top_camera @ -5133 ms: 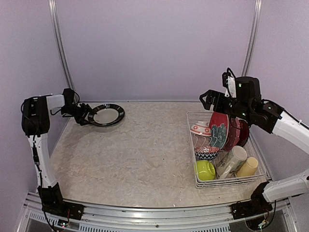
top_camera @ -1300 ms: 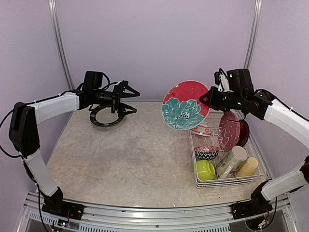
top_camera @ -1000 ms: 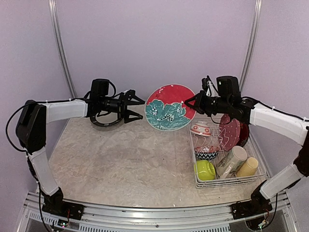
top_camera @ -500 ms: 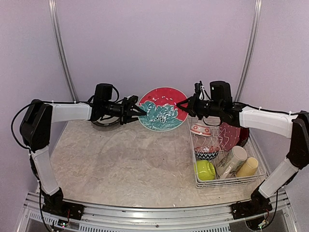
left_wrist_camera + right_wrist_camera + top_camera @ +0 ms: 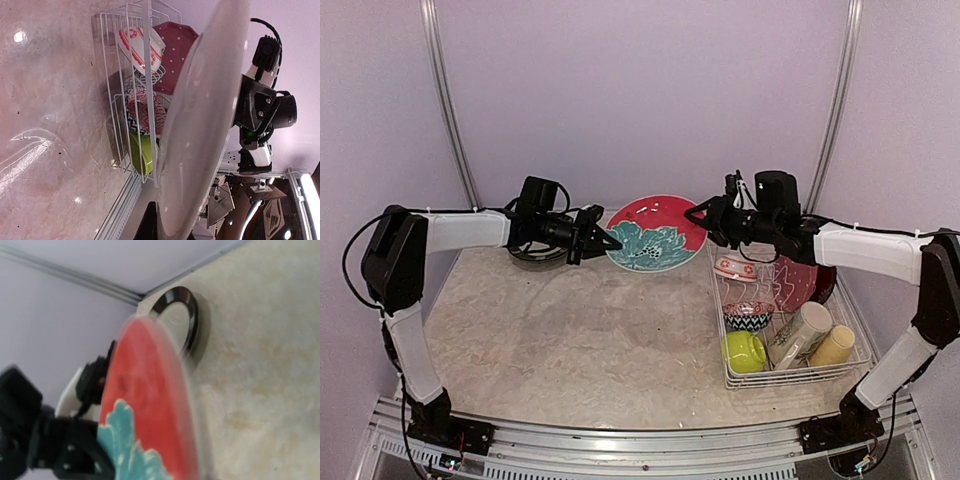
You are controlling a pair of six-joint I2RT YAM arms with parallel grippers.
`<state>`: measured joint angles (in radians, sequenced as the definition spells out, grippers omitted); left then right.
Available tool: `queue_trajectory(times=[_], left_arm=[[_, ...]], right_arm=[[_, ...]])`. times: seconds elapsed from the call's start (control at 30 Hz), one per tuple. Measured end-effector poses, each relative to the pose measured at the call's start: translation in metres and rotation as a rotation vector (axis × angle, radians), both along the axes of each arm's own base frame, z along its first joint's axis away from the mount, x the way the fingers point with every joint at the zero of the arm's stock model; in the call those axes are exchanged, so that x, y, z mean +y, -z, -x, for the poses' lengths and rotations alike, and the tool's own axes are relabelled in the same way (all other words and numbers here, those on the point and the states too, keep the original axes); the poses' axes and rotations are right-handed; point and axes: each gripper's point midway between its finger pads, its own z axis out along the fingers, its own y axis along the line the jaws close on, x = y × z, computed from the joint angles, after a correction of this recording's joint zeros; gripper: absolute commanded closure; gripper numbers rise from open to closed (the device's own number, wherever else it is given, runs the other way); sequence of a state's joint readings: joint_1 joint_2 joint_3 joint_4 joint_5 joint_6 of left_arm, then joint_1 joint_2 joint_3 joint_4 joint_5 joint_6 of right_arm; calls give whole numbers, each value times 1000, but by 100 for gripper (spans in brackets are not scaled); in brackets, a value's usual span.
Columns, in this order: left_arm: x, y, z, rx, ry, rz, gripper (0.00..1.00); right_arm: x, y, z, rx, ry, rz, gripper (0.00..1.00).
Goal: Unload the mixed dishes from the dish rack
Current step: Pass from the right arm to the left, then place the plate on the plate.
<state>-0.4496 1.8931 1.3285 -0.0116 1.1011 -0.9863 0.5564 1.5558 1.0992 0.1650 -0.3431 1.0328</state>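
Where left claw (image 5: 609, 241) grips, red plate (image 5: 658, 232) tilts face-up.

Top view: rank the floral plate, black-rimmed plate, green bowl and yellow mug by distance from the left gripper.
1. Red floral plate, in the left gripper.
2. Black-rimmed plate, far left, under that arm.
3. Lime-green bowl, near-left corner of the dish rack.
4. Yellow mug, near-right corner.

plate (image 5: 656, 233): red, teal flower | rack (image 5: 790, 379): white | bowl (image 5: 744, 352): lime-green

Robot test cell in a lab, plain lilac walls (image 5: 640, 90) across the top, aluminium rail (image 5: 620, 455) along the bottom edge, stone-look tabletop (image 5: 590, 340) at centre
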Motion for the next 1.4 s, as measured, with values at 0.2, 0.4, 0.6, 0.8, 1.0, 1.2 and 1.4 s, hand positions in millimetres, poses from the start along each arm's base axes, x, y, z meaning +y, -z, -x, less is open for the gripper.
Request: queue_trajectory(times=[0.2,0.4,0.6,0.8,1.0,1.2,1.4], left_arm=[[34,20,-24,85,-134,-94,100],[98,49,-60,149,-341,-225,100],[178,55,-95,174,-532,-294,100],[242,43,-125,140,-664,-314,100],[272,68,-138,181,-716,-365,100],[278,106,-137,273,-708,-428,100],[283,101,-150,233,-712,-445,100]], right_arm=[[-1,-4,-2,-65,-8,31,7],[-9,-7,-2,-102,13,84,5],[-35,-30,10,-167,79,169,4],[-73,-57,25,-235,181,265,1],[-104,-75,42,-283,261,348,0],[-130,-91,58,-318,322,391,0],[-144,-101,68,-339,359,408,0]])
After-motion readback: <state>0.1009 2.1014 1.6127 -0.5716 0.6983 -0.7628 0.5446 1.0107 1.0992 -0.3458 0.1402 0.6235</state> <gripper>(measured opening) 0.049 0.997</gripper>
